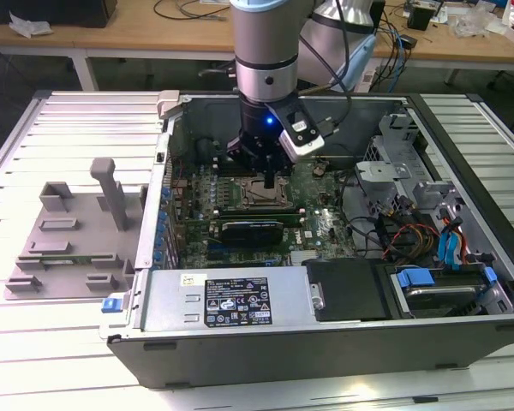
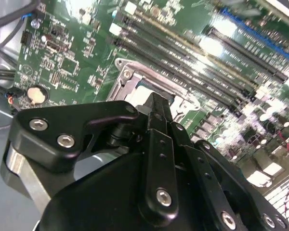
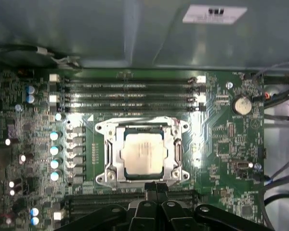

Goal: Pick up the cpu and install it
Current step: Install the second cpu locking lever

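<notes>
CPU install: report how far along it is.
Done: the cpu already lies flat inside the metal socket frame on the motherboard, seen in the first wrist view. In hand: nothing visibly; the gripper hangs just above the socket in the exterior view. Left: whether the frame is latched cannot be told.

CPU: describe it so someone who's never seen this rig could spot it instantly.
Find the open computer case on the slatted table, then the green motherboard inside. Near the board's middle sits a silvery metal socket frame beside the long memory slots. The cpu is the flat pale square chip inside that frame, just ahead of the gripper.
</notes>
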`<state>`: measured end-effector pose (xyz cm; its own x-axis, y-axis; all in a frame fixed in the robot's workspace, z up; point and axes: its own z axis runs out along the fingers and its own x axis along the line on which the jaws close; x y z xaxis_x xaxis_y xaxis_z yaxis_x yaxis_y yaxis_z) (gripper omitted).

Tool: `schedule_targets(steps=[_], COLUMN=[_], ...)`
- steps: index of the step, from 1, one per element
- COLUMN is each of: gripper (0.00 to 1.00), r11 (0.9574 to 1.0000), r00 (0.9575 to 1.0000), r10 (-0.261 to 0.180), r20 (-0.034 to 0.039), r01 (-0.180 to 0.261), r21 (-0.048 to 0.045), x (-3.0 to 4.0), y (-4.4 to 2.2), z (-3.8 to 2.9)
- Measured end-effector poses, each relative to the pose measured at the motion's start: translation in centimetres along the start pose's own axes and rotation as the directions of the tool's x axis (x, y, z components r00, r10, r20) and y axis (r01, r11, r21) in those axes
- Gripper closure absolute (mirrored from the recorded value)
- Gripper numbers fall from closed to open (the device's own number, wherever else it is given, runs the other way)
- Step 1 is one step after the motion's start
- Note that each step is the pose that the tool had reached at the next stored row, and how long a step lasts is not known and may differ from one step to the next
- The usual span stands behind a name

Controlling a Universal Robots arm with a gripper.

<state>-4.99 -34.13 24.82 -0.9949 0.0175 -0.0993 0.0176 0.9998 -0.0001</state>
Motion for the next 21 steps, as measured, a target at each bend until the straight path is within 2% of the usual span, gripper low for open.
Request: schedule_targets(steps=[3,4,5,6,7,8,13,21], gripper=[0.89,0.89,0.89,0.89,0.89,0.89,0.89,0.89], r11=[1.0,1.0,1.0,1.0,1.0,1.0,1.0,0.9997], r00=[1.0,1.0,1.0,0.9999,0.9993,0.9989,0.9988,0.9985], r10=[0.0,0.0,0.0,0.0,0.0,0.0,-0.002,-0.023], r20=[0.0,-0.0001,-0.0002,-0.0128,-0.0377,-0.0477,-0.0494,-0.0495], r01=[0.0,0.0,0.0,0.0,0.0,0.0,0.002,0.023], r21=[0.0,0.0,0.0,0.0,-0.0011,-0.0015,-0.002,-0.004], x=[-0.02,-0.03,-0.03,-0.08,-0.17,-0.2,-0.19,-0.14], y=[-1.02,-1.56,-1.57,-1.58,-1.58,-1.58,-1.84,-1.89], z=[0.0,0.0,0.01,0.02,0.05,0.05,0.09,0.11])
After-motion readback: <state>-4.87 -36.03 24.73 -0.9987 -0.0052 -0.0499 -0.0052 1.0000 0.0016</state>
